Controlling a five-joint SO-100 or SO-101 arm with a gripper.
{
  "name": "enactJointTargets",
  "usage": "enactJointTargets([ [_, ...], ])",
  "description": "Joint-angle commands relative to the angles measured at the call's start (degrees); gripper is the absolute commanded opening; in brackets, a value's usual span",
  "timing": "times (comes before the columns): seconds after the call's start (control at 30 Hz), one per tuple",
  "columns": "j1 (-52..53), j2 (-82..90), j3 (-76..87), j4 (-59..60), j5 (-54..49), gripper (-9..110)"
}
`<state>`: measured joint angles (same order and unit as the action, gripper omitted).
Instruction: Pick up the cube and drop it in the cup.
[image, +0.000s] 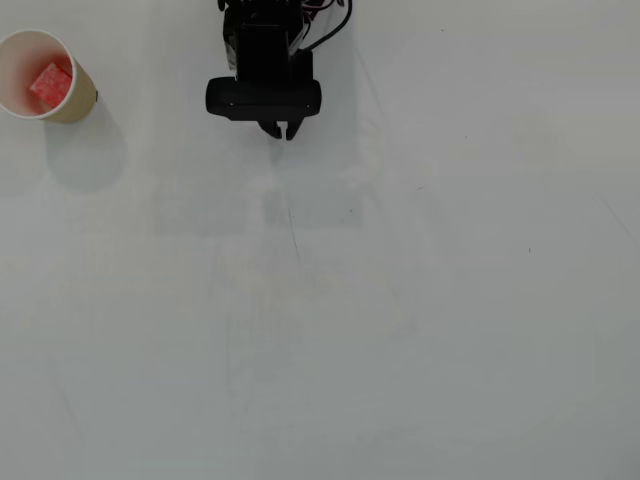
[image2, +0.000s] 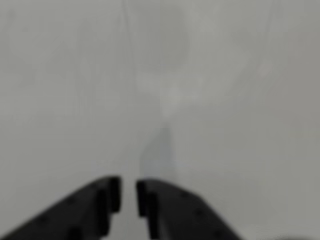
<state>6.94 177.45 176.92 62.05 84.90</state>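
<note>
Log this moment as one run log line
cube: inside cup | gripper: empty, fingers nearly closed, away from cup | table: otherwise bare

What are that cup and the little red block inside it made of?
The cup looks like matte cream paper, with a thin, pale rolled rim. The red block looks soft, perhaps foam or sponge: its dull surface has whitish speckles. The picture is too small to be sure.

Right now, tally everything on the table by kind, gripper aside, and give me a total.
Cups: 1, the cup at the upper left of the overhead view.
Cubes: 1, the cube, red, lying inside that cup.
Total: 2.
The gripper holds nothing, its fingers nearly together.
</note>
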Motion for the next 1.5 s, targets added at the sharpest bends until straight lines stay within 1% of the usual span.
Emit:
enactJointTargets([
  [0.0,-1.6,2.1,1.9,2.9,-0.8,0],
  [1.47,-1.8,2.2,1.9,3.6,-0.2,0],
])
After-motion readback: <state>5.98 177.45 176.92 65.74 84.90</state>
